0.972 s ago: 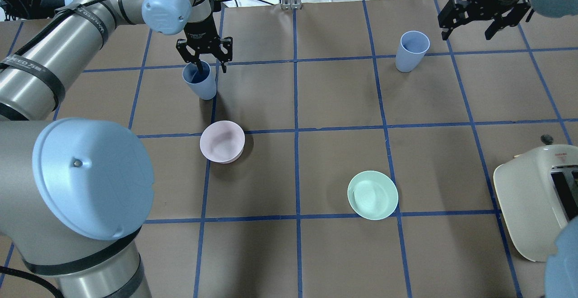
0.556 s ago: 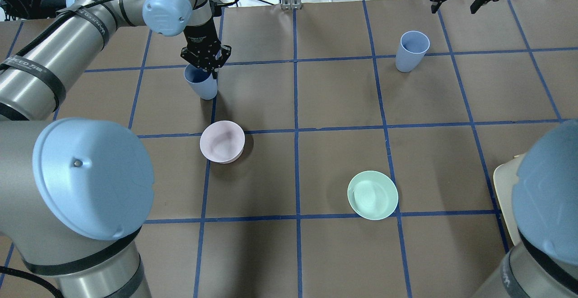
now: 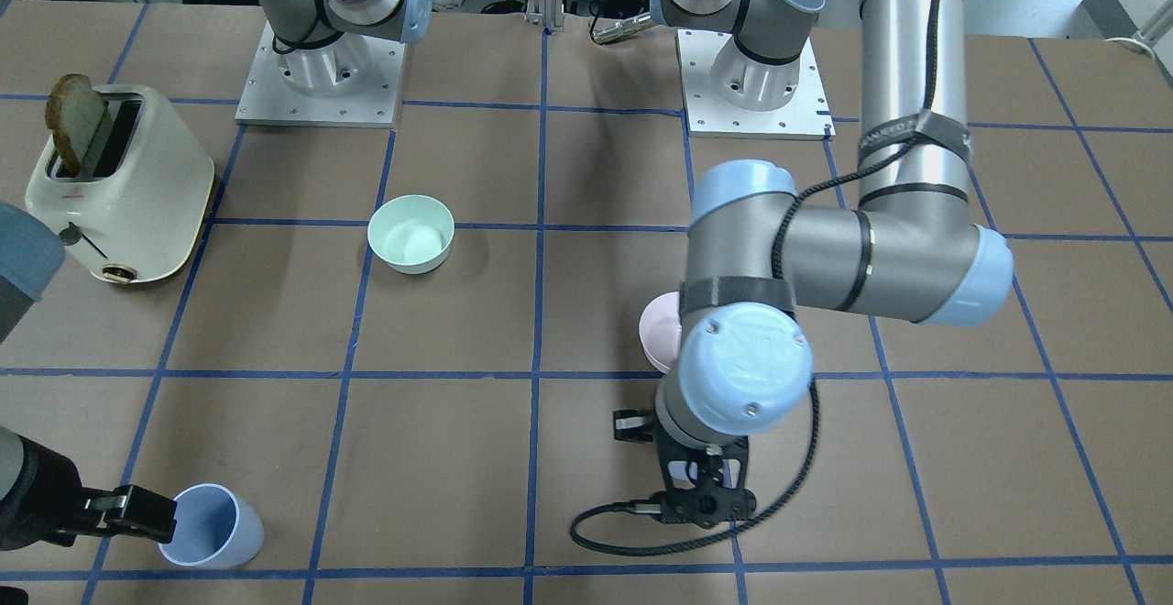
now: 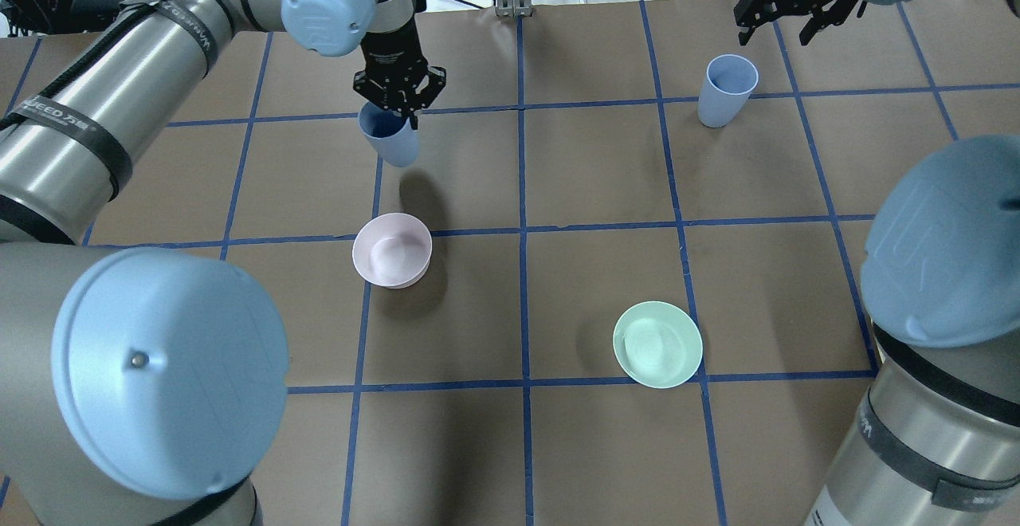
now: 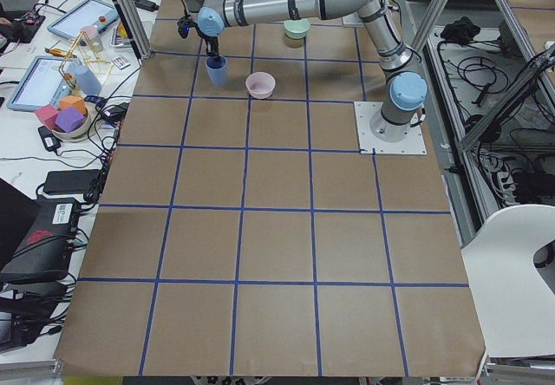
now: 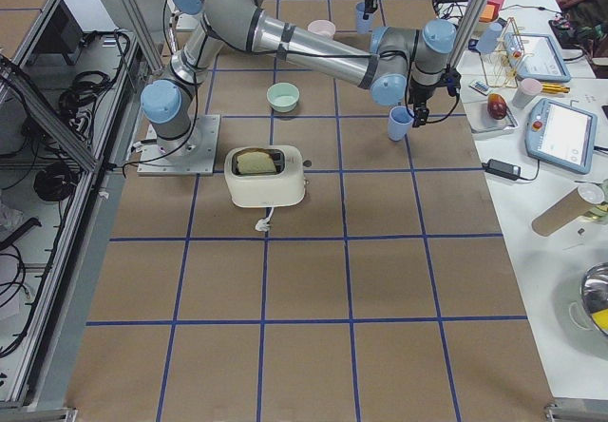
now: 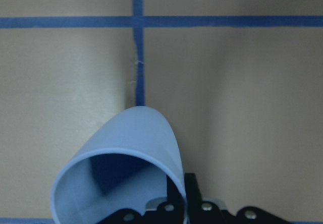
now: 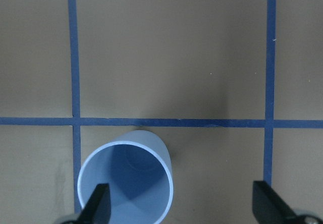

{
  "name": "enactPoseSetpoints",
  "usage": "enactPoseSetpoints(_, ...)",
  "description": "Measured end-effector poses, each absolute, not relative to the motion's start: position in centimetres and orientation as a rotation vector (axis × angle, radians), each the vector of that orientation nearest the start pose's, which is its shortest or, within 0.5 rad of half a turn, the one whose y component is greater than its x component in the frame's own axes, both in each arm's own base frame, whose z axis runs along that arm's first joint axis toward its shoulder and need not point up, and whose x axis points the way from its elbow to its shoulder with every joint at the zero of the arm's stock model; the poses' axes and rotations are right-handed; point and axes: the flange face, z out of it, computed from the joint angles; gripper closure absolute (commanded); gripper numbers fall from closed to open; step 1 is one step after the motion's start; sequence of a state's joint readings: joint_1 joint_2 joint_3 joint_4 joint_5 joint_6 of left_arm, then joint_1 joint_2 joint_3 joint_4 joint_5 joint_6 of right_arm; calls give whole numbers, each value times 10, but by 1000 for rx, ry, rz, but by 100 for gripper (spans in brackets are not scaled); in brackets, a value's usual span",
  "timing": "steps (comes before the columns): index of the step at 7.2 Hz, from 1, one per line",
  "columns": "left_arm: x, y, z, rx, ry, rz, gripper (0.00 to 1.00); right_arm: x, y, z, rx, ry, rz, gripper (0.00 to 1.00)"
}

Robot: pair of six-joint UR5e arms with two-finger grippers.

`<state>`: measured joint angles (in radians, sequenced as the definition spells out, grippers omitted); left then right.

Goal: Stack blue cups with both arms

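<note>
My left gripper (image 4: pixel 398 107) is shut on the rim of one blue cup (image 4: pixel 390 139), one finger inside and one outside. It holds the cup tilted above the table, its shadow below on the paper. The left wrist view shows this cup (image 7: pixel 126 163) hanging from the gripper (image 7: pixel 176 206). The other blue cup (image 4: pixel 727 89) stands upright at the far right. My right gripper (image 4: pixel 777 22) is open and hovers just beyond and above it. In the right wrist view this cup (image 8: pixel 126 183) sits under one finger (image 8: pixel 98 205), off to the side of the gripper (image 8: pixel 184 206).
A pale pink bowl (image 4: pixel 392 249) stands near the middle left and a mint-green bowl (image 4: pixel 657 344) nearer the robot on the right. A cream toaster (image 3: pixel 119 183) with a bread slice stands on the robot's right. The right arm's elbow (image 4: pixel 940 247) hangs over that side.
My left gripper shut on the cup's rim, then lifted it and carried it to the right. My right gripper moved back and left, towards the standing cup, and its elbow swung into view.
</note>
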<state>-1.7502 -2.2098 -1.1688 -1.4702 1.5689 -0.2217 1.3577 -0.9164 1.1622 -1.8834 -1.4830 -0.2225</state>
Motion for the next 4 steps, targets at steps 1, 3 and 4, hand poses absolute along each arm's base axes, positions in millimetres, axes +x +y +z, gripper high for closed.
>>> enactPoseSetpoints(1,-309,-658,302,-99,3107,215,100,-20,-760,301,-24,3071,-103,0)
enactPoseSetpoints(3,-379,-606,286,-207,3088,248,100,-20,-761,285,-27,3070,-62,4)
enactPoseSetpoints(4,-396,-591,278,-242,3076,255,100,-21,-762,274,-28,3067,-41,8)
